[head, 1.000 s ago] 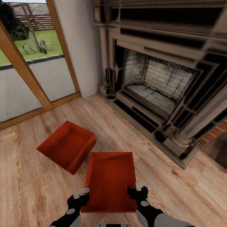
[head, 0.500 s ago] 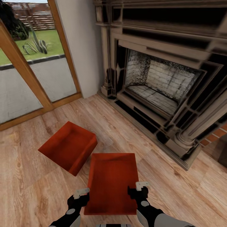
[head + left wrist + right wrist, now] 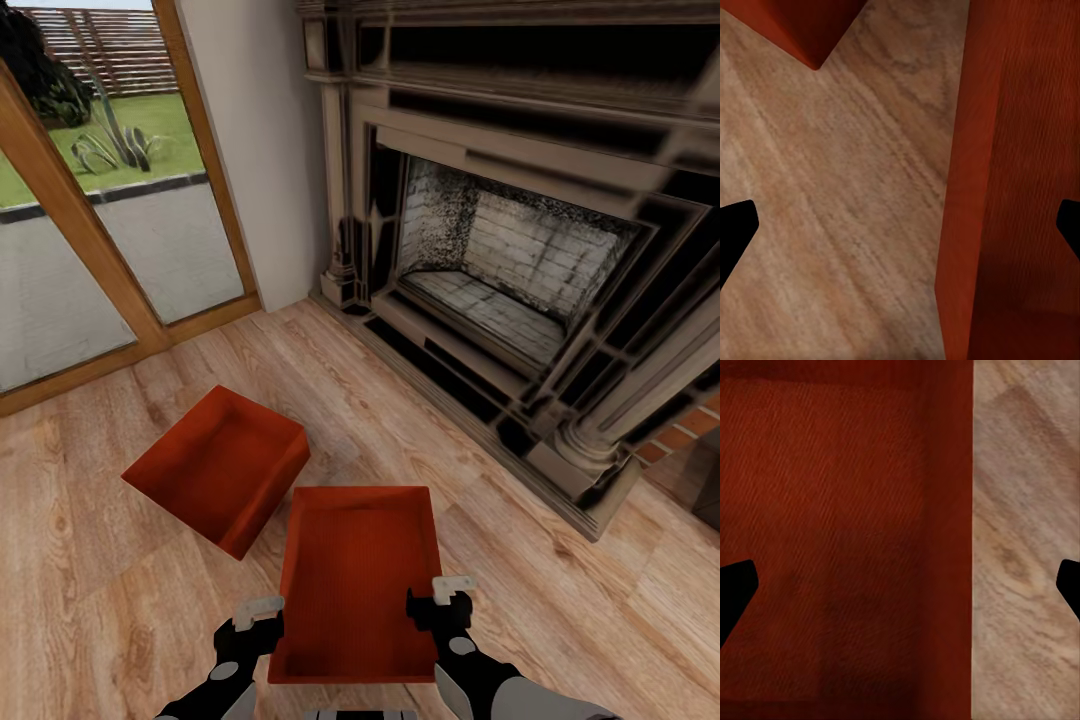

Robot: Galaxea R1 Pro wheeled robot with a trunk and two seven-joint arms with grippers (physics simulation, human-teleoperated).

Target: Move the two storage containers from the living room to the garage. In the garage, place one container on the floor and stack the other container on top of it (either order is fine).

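Two red-orange bins sit on a light wood plank floor (image 3: pixel 560 620) before a dark ornate fireplace (image 3: pixel 500 260) with a sooty brick firebox. The near bin (image 3: pixel 355 575), rectangular, thin-walled and open-topped with a finely ribbed inner face, lies between the robot's two black arms. The left gripper (image 3: pixel 258 622) has its jaws spread over the bin's left wall; the wrist view shows one dark fingertip (image 3: pixel 735 232) over bare planks and the other over the bin's inside. The right gripper (image 3: pixel 440 598) is likewise spread across the right wall. Neither visibly clamps the wall. The far bin (image 3: pixel 215 465) rests just beside the first, turned at an angle, near wood-framed glass doors (image 3: pixel 90 230) facing grass and a slatted fence.
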